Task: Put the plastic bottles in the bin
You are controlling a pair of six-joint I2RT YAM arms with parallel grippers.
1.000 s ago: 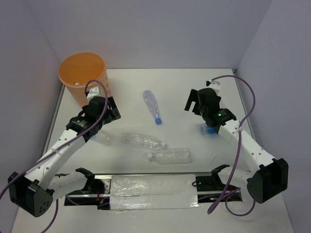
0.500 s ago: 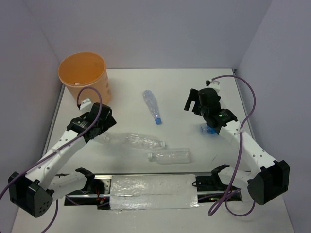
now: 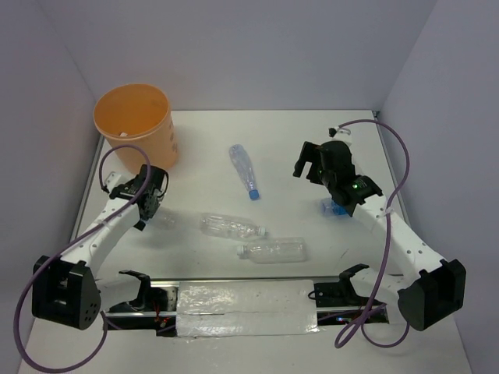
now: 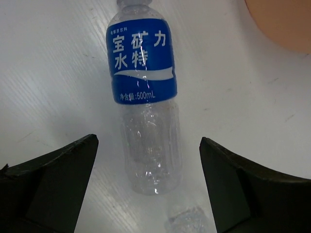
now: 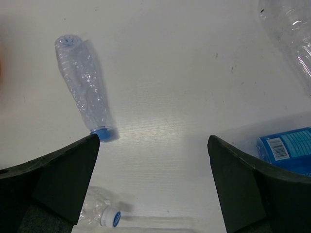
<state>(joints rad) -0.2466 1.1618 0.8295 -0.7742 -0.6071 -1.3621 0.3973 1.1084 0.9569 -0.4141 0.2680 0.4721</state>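
Left gripper (image 4: 148,141) is spread wide over the blue-labelled bottle (image 4: 143,97), which lies flat on the white table (image 4: 48,73) near the orange bin (image 3: 134,121). Right gripper (image 5: 153,138) has its fingers parted wide too, with a blue-capped bottle (image 5: 85,94) lying mid-table beside it, well apart from the bin.

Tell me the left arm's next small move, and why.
Probably lower the left gripper straight down, then close. Its jaws stand open, straddling the blue-labelled bottle, which lies flat on the table near the bin, not yet gripped.
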